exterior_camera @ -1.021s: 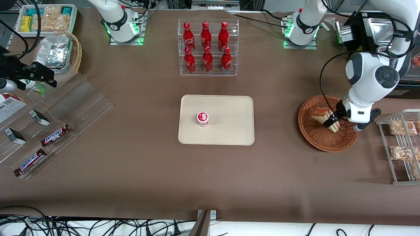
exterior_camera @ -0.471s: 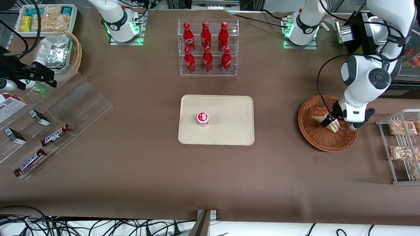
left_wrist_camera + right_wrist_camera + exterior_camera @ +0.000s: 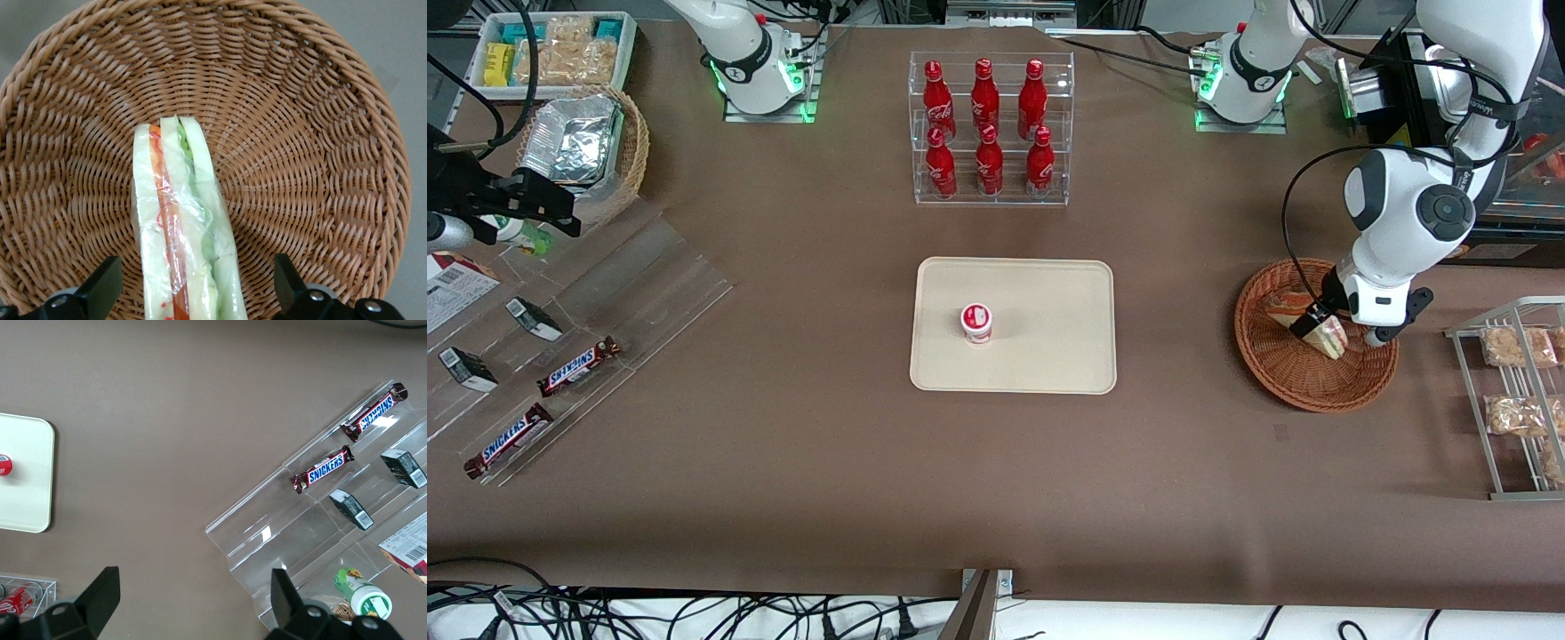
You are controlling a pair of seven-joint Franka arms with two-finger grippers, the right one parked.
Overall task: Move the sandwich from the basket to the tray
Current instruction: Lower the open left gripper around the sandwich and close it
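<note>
- The gripper is still coming down above the basket, right over the sandwich, at the working arm's end of the table.
- Over the last second the arm has pulled its elbow and wrist in a little, away from the front camera, and the gripper has crept along the sandwich with it.
- From the wrist camera the sandwich stands on edge, pale bread with a red and green stripe, wrapped in clear film, running between the two black fingers.
- The claw is spread wide: there is a clear gap on each side of the wrap, so nothing is grasped.
- The sandwich lies in the same spot on the wicker as a second ago; only the arm has shifted.
- My read: this is lining up, squaring the jaws to the bread faces before closing.
- The lift and carry are not yet begun.
- The tray waits mid-table, well apart from the basket, with a small red-and-white cup on it and plenty of bare surface around that.
- The slick film may let the wedge slip, I'd guess.
</note>
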